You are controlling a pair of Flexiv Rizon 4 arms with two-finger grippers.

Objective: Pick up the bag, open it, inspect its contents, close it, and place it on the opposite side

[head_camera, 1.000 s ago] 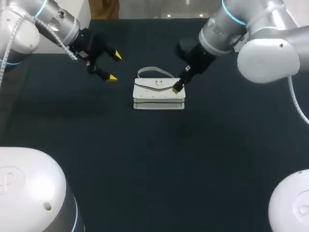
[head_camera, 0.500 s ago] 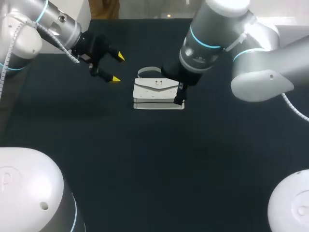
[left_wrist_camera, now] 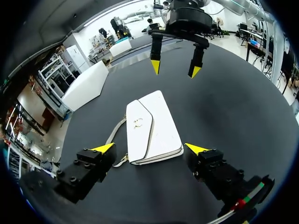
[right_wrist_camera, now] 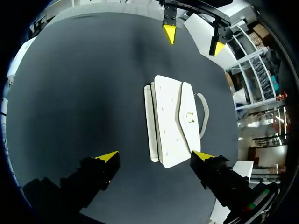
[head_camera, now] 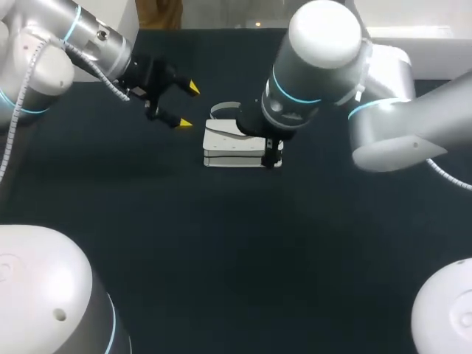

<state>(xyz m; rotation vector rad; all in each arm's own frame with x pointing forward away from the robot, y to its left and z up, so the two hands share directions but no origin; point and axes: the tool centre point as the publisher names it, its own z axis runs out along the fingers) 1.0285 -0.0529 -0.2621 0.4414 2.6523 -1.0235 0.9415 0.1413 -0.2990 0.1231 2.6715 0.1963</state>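
Note:
A small white flap bag (head_camera: 230, 144) lies flat mid-table, its thin strap (head_camera: 223, 108) looped behind it. My right arm covers the bag's right end, and my right gripper (head_camera: 271, 153) hangs open just above that end. In the right wrist view the bag (right_wrist_camera: 170, 119) lies ahead of the open right gripper (right_wrist_camera: 156, 155), nothing between its fingers. My left gripper (head_camera: 189, 106) hovers open a little left of the bag. In the left wrist view the bag (left_wrist_camera: 152, 128) lies below and ahead of the open left gripper (left_wrist_camera: 150, 148), with the right gripper (left_wrist_camera: 175, 69) beyond it.
The dark table (head_camera: 221, 243) is bare around the bag. The two white robot bases (head_camera: 44, 295) stand at the near corners. My left gripper (right_wrist_camera: 193, 40) shows beyond the bag in the right wrist view.
My right arm has swung left and turned over the bag's right end, hiding more of it. My left gripper has drifted a little right, nearer the bag. The bag has not moved.

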